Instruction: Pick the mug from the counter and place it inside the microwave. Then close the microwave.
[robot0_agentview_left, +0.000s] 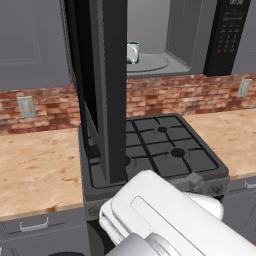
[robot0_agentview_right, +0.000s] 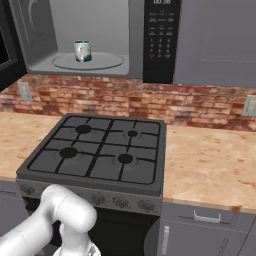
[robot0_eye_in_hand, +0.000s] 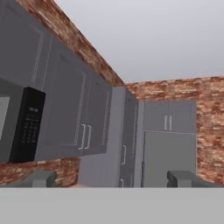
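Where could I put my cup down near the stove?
Bare counter right of the stove, up to the brick wall, and more counter left of it. The microwave turntable already holds the mug, and its open door hangs over the stove's left side.

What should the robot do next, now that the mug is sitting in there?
Probably swing the arm up to the open microwave door and push it shut: the mug already stands on the turntable inside the microwave, and the open gripper holds nothing.

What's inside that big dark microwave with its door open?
Inside the dark grey-black microwave, a small pale blue-grey mug with a teal rim stands upright on the round light grey turntable. In the left base view, the open door hides the cavity's left part.
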